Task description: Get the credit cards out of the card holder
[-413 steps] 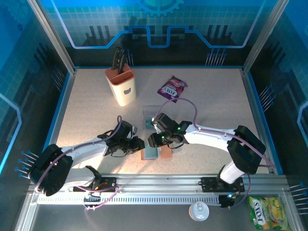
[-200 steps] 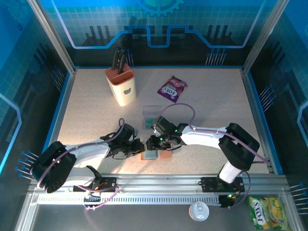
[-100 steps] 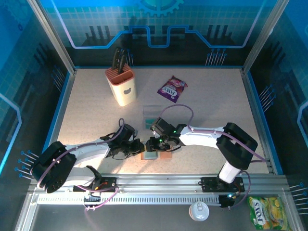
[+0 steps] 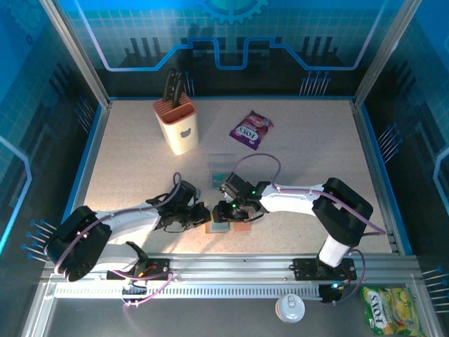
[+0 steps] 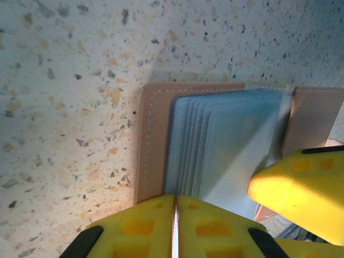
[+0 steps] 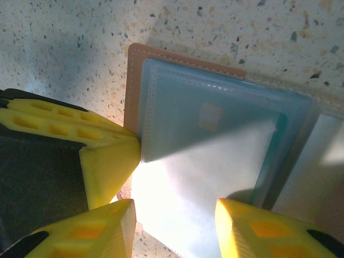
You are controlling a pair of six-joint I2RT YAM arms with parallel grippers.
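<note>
The left gripper is pressing on the left edge of the card holder with its jaws closed flat together, pinning the open wallet to the table near the front edge. To its right, the right gripper is hovering with jaws parted, straddling the top sleeve without yet pinching anything. As I judge it, the risk is lying in that sleeve: if the fingers are closing on the plastic rather than on the card inside, they are likely lifting the whole holder or dragging it out from under the left fingers. Counting: one holder, several fanned sleeves, one chip card showing through, one clear tray behind holding something teal that I cannot count.
</note>
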